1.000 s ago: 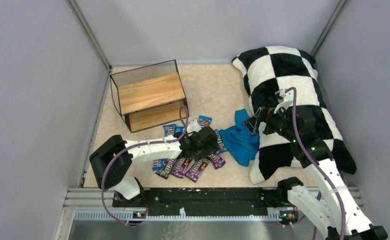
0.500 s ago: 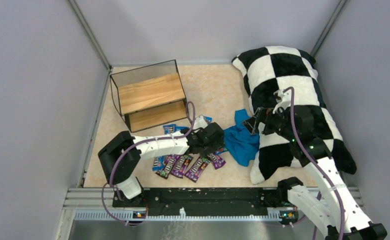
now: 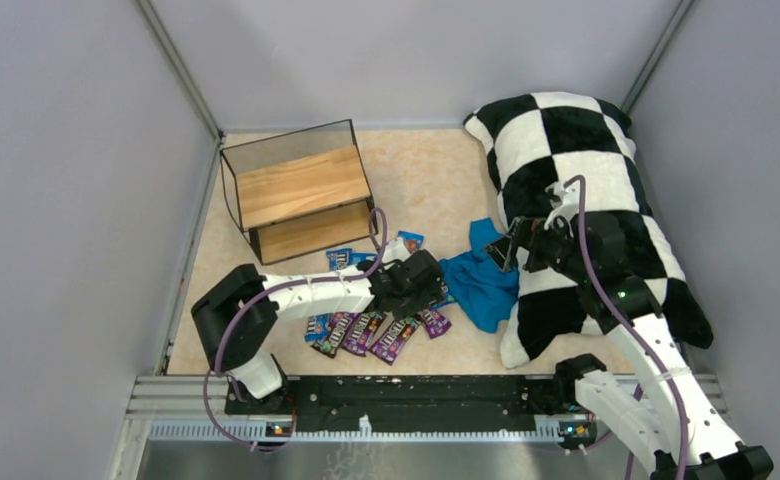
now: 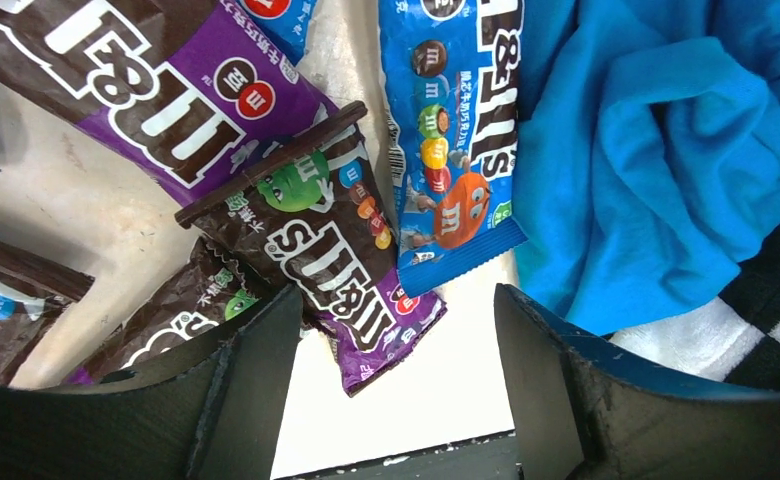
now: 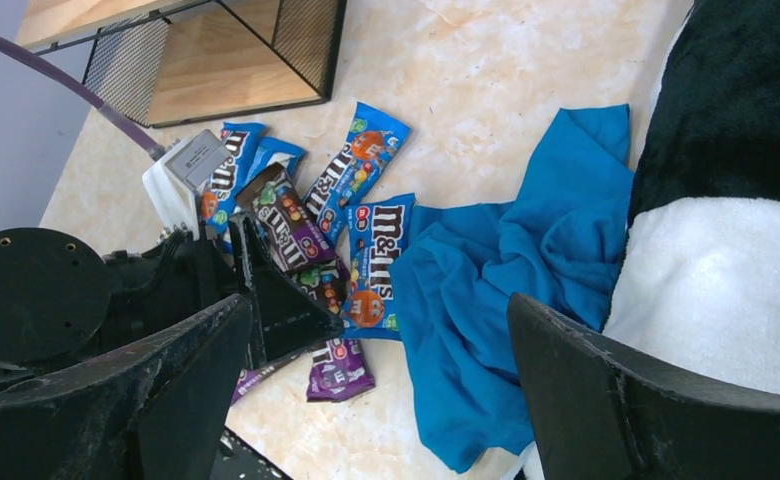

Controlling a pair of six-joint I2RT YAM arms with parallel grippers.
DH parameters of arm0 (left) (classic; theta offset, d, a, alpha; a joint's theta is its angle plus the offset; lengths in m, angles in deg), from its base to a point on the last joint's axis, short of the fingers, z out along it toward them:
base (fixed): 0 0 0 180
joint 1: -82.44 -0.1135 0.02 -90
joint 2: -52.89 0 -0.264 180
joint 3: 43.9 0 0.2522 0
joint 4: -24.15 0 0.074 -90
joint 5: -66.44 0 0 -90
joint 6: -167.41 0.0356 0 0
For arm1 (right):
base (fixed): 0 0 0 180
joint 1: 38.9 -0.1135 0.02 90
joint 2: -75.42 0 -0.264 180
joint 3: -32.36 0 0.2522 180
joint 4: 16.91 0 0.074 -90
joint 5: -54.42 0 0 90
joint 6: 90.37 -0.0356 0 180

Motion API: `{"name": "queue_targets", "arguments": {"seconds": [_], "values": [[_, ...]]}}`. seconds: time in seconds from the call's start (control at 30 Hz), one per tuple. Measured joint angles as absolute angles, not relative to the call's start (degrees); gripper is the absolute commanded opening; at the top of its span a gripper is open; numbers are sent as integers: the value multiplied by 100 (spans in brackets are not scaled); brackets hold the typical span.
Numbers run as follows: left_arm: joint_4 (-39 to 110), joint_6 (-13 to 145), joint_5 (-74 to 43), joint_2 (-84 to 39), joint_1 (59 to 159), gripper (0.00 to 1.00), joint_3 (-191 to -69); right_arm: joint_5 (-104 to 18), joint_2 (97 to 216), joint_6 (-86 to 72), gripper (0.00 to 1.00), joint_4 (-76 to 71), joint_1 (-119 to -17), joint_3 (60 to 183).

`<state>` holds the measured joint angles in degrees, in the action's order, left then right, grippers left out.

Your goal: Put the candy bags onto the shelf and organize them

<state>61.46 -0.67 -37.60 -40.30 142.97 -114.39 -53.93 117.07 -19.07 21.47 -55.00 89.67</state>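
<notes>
My left gripper (image 4: 396, 305) has slid a little to the right since a second ago. It hangs low over the candy bags (image 4: 336, 240), jaws open, holding nothing. The bags lie near the shelf (image 3: 301, 190), not on it, and one touches the blue cloth (image 3: 481, 285). My right gripper (image 5: 378, 310) waits wide open and empty by the checkered pillow (image 3: 586, 160).

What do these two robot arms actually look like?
The left arm and right arm are white segments with chunky black joints. A thin purple cable runs along each. The left gripper and right gripper are black, with two broad matte fingers.
</notes>
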Motion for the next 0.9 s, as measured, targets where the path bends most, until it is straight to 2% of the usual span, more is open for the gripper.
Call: {"name": "queue_targets", "arguments": {"seconds": [0.23,0.43,0.57,0.67,0.9], "values": [[6013,-107,-3684,-4141,14297,72,-11431,-5389,11661,-1904,99,2186,-5500,8963],[5973,-135,-3671,-4362,14297,63,-11428,-5389,11631,-1904,99,2184,-5500,8961],[6024,-153,-3714,-4382,14297,60,-11428,-5389,11631,-1904,99,2184,-5500,8961],[6072,-153,-3765,-4382,14299,61,-11428,-5389,11631,-1904,99,2182,-5500,8959],[6319,79,-3841,-4325,14323,73,-11431,-5389,11642,-1907,99,2182,-5500,8887]]}}
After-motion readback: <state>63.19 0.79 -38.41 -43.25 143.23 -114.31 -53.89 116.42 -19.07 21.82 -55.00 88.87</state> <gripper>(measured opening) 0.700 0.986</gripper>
